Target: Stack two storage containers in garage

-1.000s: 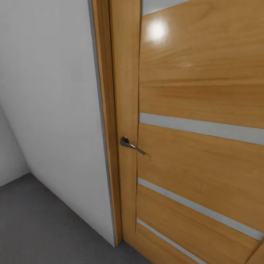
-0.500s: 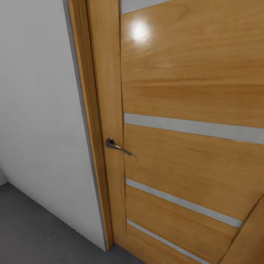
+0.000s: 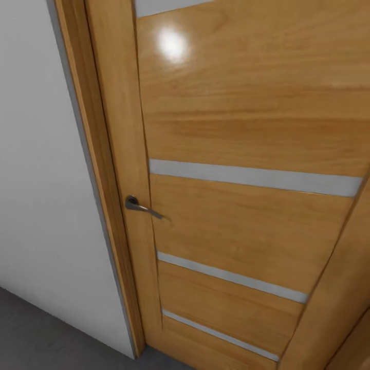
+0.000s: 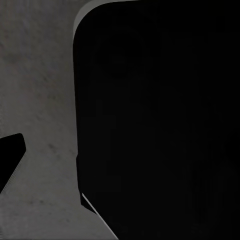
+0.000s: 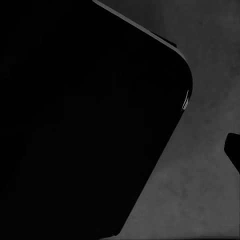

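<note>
Right now your head camera faces a wooden plank door (image 3: pixel 246 205) with pale horizontal strips and a dark metal lever handle (image 3: pixel 141 206), set in a wood frame (image 3: pixel 97 169) beside a plain white wall (image 3: pixel 41 180). Dark grey concrete floor (image 3: pixel 36 339) shows at the wall's foot. Both wrist views show that speckled floor past a large black shape. How either pincer stands, you cannot tell.

Robot body, left wrist view: a large matte black panel (image 4: pixel 160 125) with a rounded corner and a thin pale edge line is seen.

Right wrist view: a like black panel (image 5: pixel 85 120), rounded corner, faint glinting edge; possibly the robot's base housing, too dark for detail.
</note>
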Motion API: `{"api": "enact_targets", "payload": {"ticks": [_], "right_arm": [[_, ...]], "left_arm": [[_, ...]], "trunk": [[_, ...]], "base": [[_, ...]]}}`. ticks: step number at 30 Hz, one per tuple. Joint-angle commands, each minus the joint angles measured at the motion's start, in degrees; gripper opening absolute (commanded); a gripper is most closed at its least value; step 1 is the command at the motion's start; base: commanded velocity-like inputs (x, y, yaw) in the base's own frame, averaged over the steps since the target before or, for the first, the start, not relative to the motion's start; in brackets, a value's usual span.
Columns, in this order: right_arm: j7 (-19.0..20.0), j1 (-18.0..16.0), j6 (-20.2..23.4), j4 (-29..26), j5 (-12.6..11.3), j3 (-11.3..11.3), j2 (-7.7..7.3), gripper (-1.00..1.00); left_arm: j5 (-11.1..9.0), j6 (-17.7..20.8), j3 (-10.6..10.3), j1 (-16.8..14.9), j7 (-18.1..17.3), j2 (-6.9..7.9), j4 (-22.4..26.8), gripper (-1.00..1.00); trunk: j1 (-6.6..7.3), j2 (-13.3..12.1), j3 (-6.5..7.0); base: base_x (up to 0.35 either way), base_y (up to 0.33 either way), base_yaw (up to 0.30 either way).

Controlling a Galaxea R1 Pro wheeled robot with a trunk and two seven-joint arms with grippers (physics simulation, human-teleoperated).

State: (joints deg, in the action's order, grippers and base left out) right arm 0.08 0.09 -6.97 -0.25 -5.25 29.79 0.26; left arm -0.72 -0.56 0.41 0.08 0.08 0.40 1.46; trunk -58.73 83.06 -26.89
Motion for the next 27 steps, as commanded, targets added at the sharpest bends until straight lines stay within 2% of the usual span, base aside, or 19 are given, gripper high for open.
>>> {"api": "enact_targets", "payload": {"ticks": [1, 27], "right_arm": [[0.01, 0.0, -0.15, -0.02, -0.56, 0.44, 0.0, 1.0], [0.01, 0.0, -0.15, -0.02, -0.56, 0.43, -0.09, 1.0]], "left_arm": [[-0.07, -0.06, 0.03, 0.01, 0.01, 0.02, 0.04, 1.0], [-0.07, -0.06, 0.03, 0.01, 0.01, -0.05, 0.04, 1.0]], "trunk": [[0.0, 0.02, -0.04], [0.0, 0.02, -0.04]], "base": [[0.0, 0.0, -0.242], [0.0, 0.0, -0.242]]}}
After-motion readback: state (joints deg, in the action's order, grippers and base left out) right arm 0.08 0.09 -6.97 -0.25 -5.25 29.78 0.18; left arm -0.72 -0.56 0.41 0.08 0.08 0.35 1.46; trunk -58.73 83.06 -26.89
